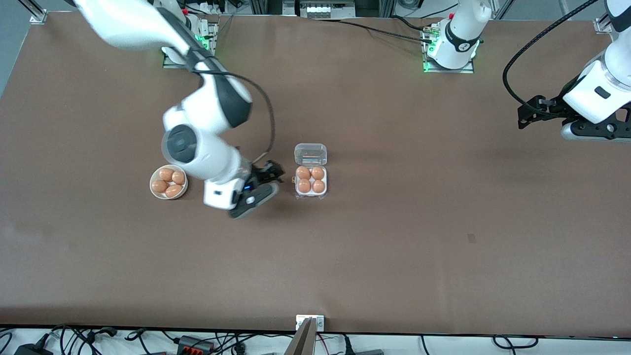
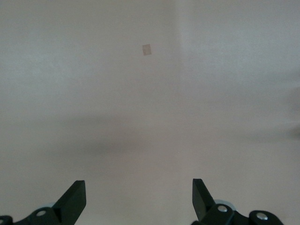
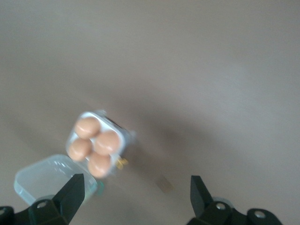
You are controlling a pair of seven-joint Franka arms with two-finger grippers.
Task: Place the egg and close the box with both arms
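The white box sits mid-table with its clear lid swung open and lying flat on the side farther from the front camera. Every cell holds an orange-brown egg; I cannot tell them apart. My right gripper hangs open and empty over the table between the bowl and the box. Its wrist view shows the box, the eggs and the lid past its open right gripper. My left gripper waits open over the left arm's end of the table, and in its own wrist view the left gripper has only bare table beneath it.
A round white bowl with several more eggs stands toward the right arm's end of the table, beside the right arm's wrist. A small tape mark lies on the brown table. A metal bracket sits at the table's front edge.
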